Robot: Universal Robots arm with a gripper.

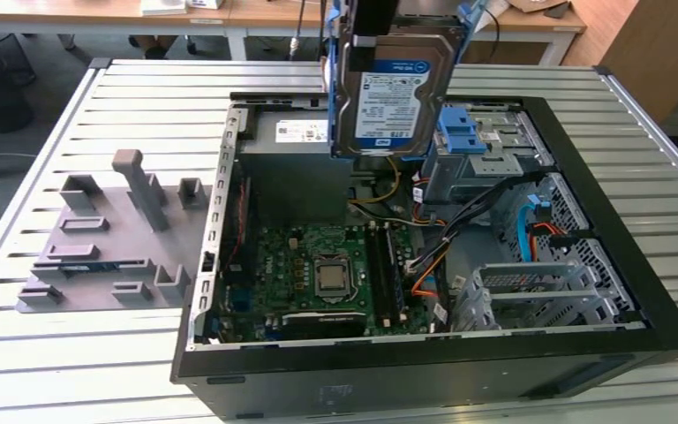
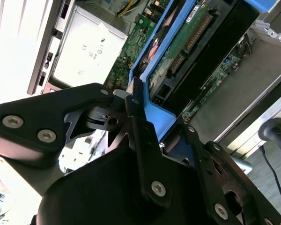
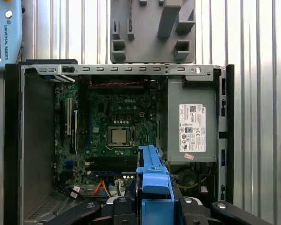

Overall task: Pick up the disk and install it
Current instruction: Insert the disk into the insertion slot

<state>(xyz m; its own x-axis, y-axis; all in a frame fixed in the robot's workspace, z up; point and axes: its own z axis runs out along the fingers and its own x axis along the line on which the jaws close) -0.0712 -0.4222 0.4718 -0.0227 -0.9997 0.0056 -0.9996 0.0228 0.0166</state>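
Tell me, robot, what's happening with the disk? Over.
Pincer shut on the disk. Disk hanging upright over the open computer case. Loose cables inside the case.

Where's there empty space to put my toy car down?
Bare table lies between the grey rack and the table's near edge, at the exterior view's left of the computer case. Inside the case is crowded: circuit board, cables, and the disk hanging above.

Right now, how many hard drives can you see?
1. The silver rectangular hard drive in its blue plastic frame hangs clamped in the end effector above the open black computer case. Others may hide inside the case's metal bays.
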